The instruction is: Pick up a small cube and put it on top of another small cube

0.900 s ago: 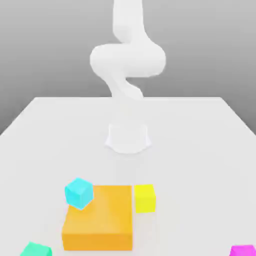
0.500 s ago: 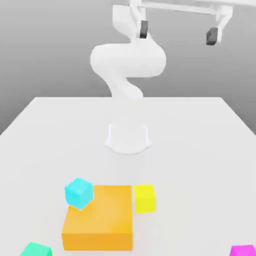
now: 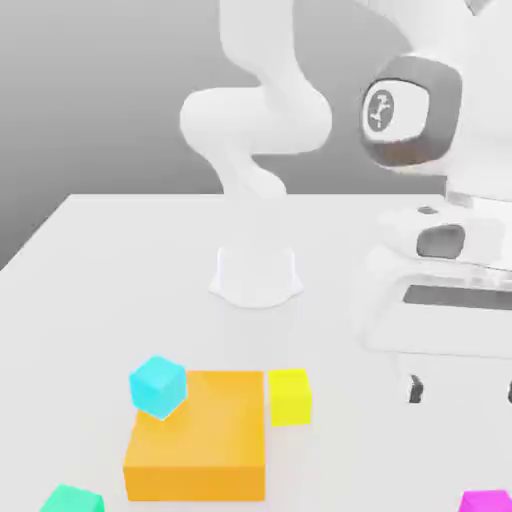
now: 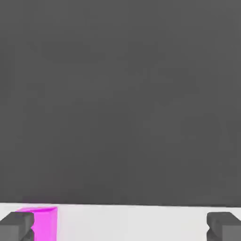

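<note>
Your hand [image 4: 120,226] hangs with fingers wide apart, gripping nothing. The small cube [image 3: 487,501] sits on the desk [image 3: 120,260], just below that hand.

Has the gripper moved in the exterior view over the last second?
Yes. The gripper has come down toward the table, on the exterior view's right of the yellow cube.

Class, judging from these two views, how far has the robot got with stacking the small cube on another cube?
Done: nothing stacked yet. The magenta cube sits on the table, apart from the yellow cube. In hand: the gripper is open and empty, above the magenta cube. Left: grasp, lift, place.
</note>
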{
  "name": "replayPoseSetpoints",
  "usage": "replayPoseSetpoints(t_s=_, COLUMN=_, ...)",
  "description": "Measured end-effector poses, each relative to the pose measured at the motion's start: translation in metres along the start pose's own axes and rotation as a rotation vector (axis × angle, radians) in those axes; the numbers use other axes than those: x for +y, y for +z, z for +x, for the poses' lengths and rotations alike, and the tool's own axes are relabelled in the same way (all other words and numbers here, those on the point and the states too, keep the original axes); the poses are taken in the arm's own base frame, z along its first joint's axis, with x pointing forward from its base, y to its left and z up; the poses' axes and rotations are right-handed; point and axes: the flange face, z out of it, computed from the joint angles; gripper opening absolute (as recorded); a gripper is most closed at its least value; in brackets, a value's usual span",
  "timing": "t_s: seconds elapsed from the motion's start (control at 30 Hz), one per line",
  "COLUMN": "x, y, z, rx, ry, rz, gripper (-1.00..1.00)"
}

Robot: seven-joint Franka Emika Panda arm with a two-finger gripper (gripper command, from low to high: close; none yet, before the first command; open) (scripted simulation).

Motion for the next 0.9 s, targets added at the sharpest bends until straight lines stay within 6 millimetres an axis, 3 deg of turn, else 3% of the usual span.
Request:
replayPoseSetpoints(t_s=0.23, x=-0.019, y=0.093, z=-0.063, rx=-0.146, ry=-0.009, rz=-0.045, gripper=0.0)
replayPoseSetpoints(t_s=0.33, x=-0.019, y=0.139, z=-0.076, rx=-0.162, ry=-0.007, rz=-0.049, gripper=0.0)
replayPoseSetpoints(t_s=0.37, x=-0.018, y=0.153, z=-0.079, rx=-0.162, ry=-0.008, rz=-0.049, gripper=-1.0)
replayPoseSetpoints(t_s=0.57, x=-0.018, y=0.16, z=-0.081, rx=-0.163, ry=-0.008, rz=-0.048, gripper=-1.0)
replayPoseSetpoints(t_s=0.63, x=-0.019, y=0.145, z=-0.078, rx=-0.164, ry=-0.007, rz=-0.048, gripper=-1.0)
replayPoseSetpoints(t_s=0.73, x=-0.016, y=0.105, z=-0.068, rx=-0.159, ry=-0.007, rz=-0.054, gripper=-1.0)
replayPoseSetpoints(t_s=0.9, x=0.053, y=0.085, z=-0.002, rx=-0.104, ry=0.03, rz=-0.127, gripper=-1.0)
